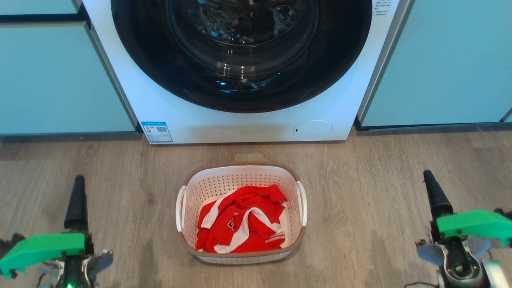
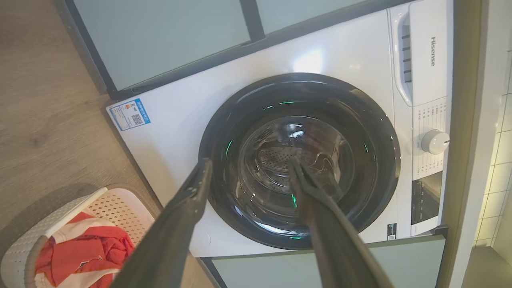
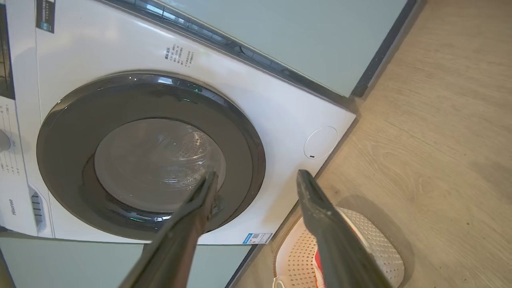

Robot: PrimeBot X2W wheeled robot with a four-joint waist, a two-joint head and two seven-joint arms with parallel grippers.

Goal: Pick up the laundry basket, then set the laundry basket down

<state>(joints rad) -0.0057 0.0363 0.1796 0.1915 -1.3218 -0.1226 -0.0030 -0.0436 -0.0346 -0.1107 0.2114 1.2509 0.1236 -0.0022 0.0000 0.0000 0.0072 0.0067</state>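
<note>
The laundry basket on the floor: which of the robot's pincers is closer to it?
Left, by a little. The left pincer hangs out beyond the left handle of the laundry basket; the right pincer sits farther out from its right handle.

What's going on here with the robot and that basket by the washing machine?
Nothing is held yet. The laundry basket sits on the wood floor before the washer, a red garment inside. The robot's left gripper and right gripper are open, well out to either side of it, touching nothing.
</note>
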